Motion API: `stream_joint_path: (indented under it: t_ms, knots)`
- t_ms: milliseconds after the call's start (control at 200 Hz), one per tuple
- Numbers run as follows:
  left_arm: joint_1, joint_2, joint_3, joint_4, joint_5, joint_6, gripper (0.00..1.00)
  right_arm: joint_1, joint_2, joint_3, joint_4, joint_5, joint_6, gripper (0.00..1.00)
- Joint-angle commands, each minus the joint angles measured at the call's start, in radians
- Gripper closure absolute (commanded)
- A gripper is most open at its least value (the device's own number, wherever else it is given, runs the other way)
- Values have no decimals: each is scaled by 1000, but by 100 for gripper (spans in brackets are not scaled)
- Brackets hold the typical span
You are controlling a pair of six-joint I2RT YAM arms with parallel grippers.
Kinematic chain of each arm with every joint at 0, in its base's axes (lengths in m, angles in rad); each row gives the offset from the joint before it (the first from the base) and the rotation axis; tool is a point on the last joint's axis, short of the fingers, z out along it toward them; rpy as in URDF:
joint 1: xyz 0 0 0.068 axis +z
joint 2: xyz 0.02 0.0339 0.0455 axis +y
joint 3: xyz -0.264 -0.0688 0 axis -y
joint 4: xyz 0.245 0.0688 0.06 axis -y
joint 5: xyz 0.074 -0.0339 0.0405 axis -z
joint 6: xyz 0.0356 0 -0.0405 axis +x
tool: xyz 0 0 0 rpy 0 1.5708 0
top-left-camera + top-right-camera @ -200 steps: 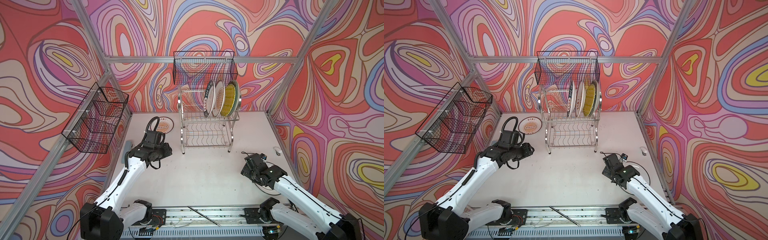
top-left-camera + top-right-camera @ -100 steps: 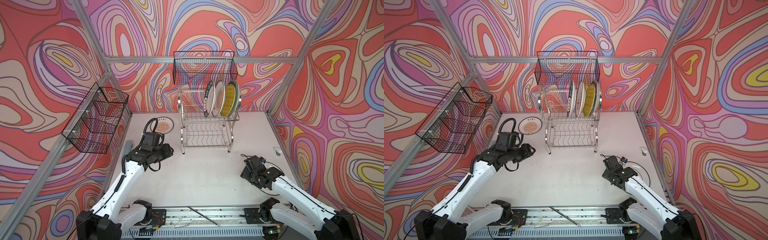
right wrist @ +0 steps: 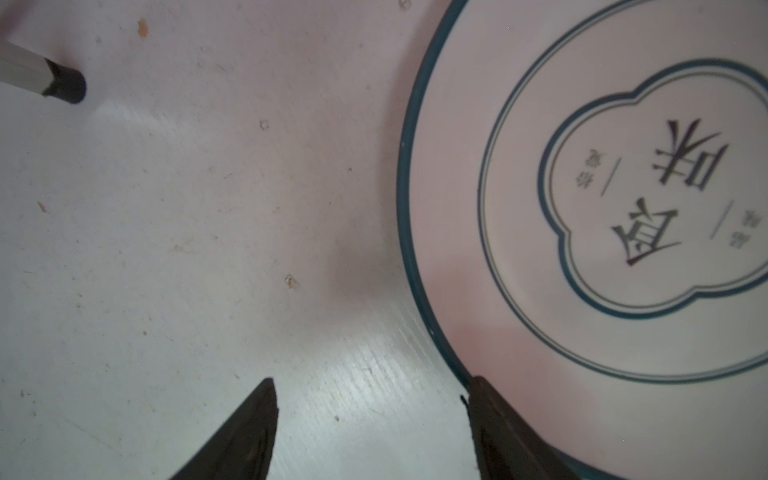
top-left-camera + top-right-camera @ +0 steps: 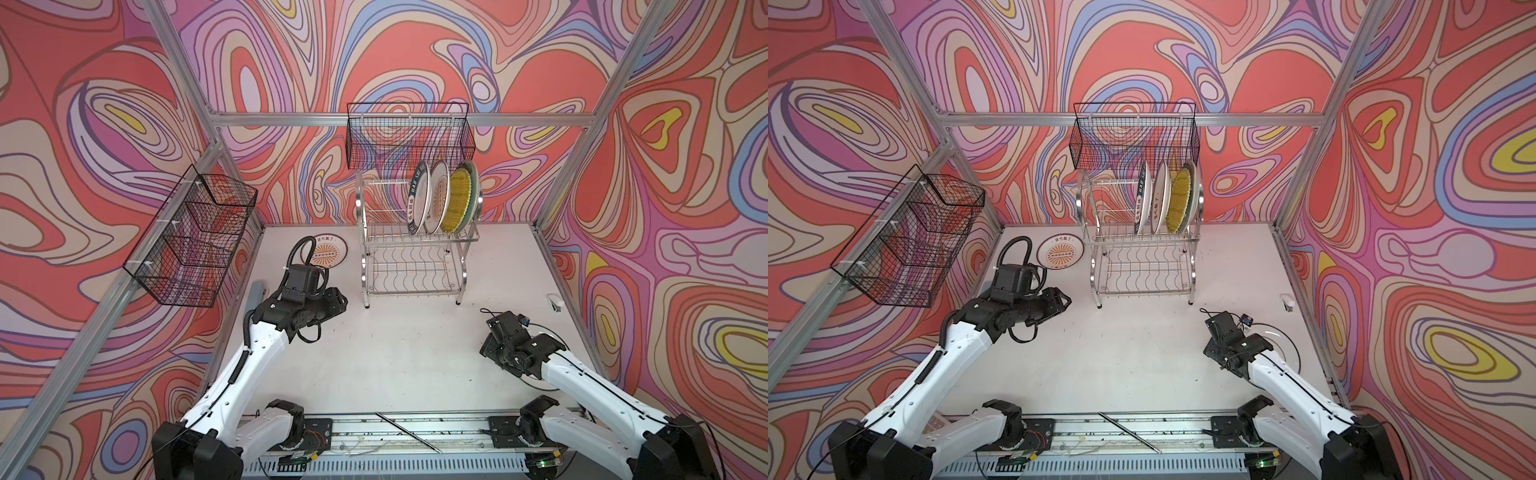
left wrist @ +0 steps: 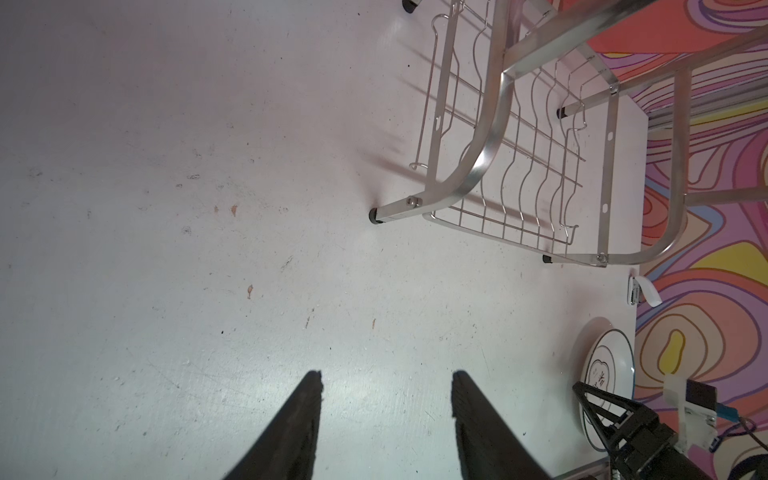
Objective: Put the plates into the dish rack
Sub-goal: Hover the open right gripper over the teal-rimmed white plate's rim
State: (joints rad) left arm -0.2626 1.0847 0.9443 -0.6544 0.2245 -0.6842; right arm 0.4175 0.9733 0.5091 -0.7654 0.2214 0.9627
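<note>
Swirling red and lilac walls box in a white table. At the back stands the rack with four plates on edge in its top tier. A sunburst plate lies flat just left of it.

The one being worked on is the ringed plate. It lies flat and face up near the right edge of the table, half under the right arm in a top view. The right gripper is spread wide and holds nothing. One finger sits at the plate's rim and the other is out over bare table. The left gripper hangs parted and empty over the table in front of the rack's left leg.

To my eye the step in hand is the rim pinch. I'd get the outer finger low enough to slip under the lip, then close firmly, since glazed ware looks slippery.

Being round, the plate has no long axis, and its face points up. The rack runs left to right, and its plates face sideways with a slight lean. So this one has to be tipped onto its edge and turned to face sideways too, for the free slots left of the lettered one.
</note>
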Motion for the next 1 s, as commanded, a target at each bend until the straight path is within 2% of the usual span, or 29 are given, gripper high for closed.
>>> stream_joint_path:
  t_ms: [0,326,596,992]
  knots:
    - [-5,-25,28,-33,-10,17,46,-20,7,25,0,43,-8,25]
    - [-5,-28,28,-41,-14,17,46,-72,7,37,18,30,-44,25]
    - [-5,-34,38,-48,-10,23,46,-155,34,2,95,-62,-89,25]
    - [-6,-29,44,-42,21,24,46,-162,77,-4,149,-152,-126,28]
